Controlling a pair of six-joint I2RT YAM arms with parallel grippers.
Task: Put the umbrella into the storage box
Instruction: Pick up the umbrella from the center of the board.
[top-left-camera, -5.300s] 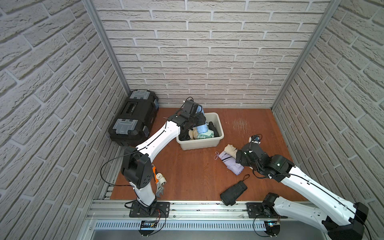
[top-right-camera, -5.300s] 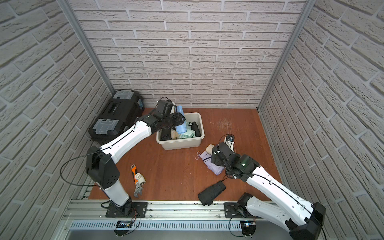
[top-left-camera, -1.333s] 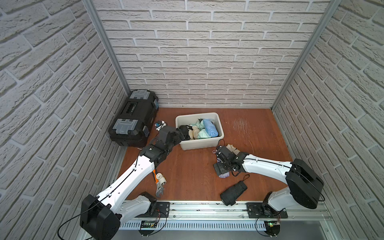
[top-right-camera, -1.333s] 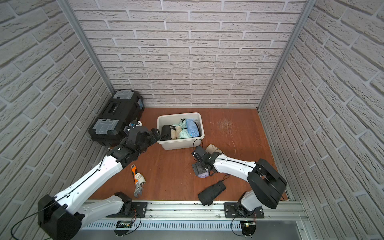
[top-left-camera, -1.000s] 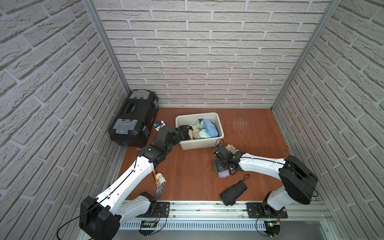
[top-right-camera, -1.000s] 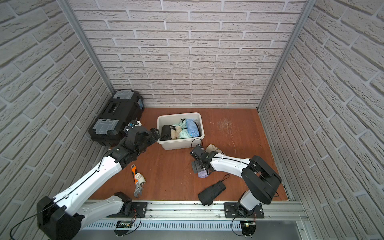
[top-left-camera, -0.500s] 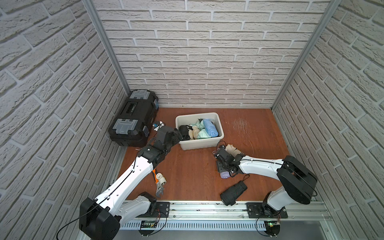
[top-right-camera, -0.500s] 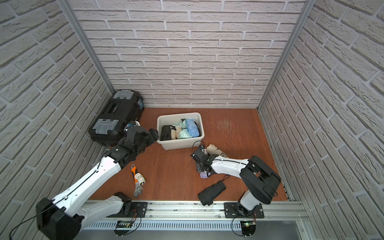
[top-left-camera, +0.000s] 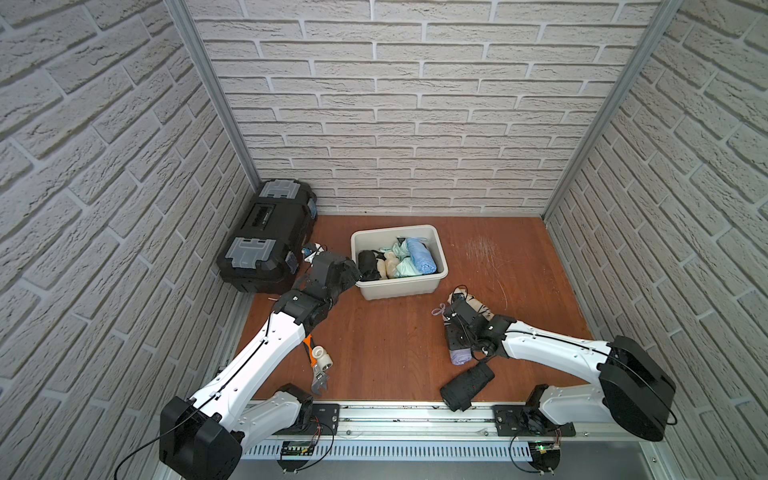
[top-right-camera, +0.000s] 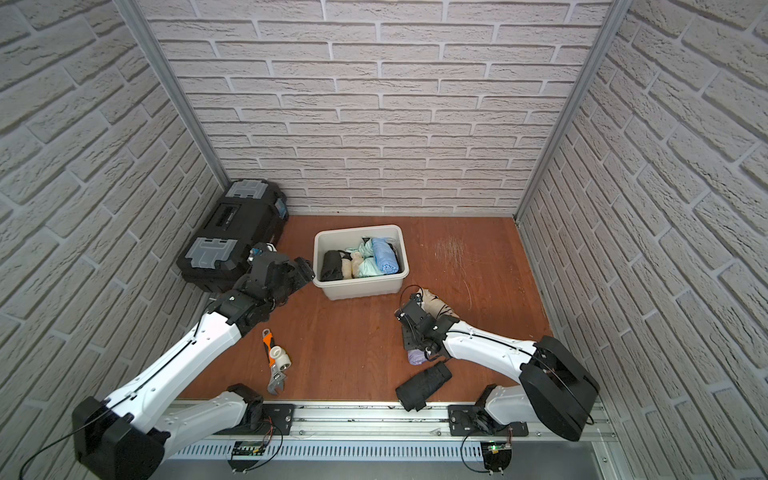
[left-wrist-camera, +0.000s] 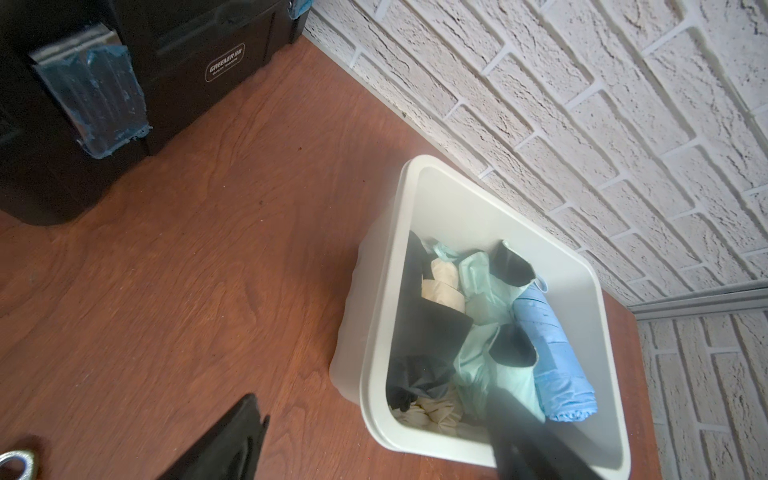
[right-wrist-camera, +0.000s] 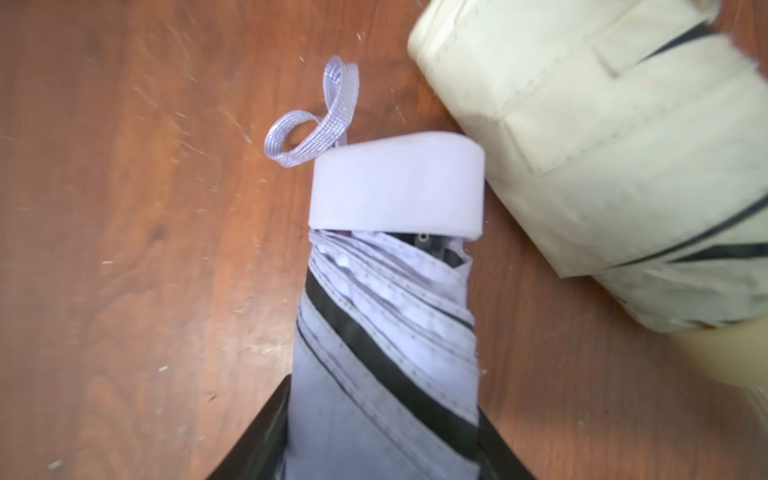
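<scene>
Lilac umbrella lies on the worktop near the storage box, clasped on both sides by the right gripper; the left gripper hangs spread wide and empty beside the box.

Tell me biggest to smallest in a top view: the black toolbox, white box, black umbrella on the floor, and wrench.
1. black toolbox
2. storage box
3. black umbrella and wrench: about equally long. The umbrella is thicker, so it probably ranks just ahead.

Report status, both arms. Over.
Left gripper open, empty, beside off-white plastic storage tub. Right gripper clamps lilac folded umbrella on floor. Cream folded umbrella lies close alongside.
</scene>
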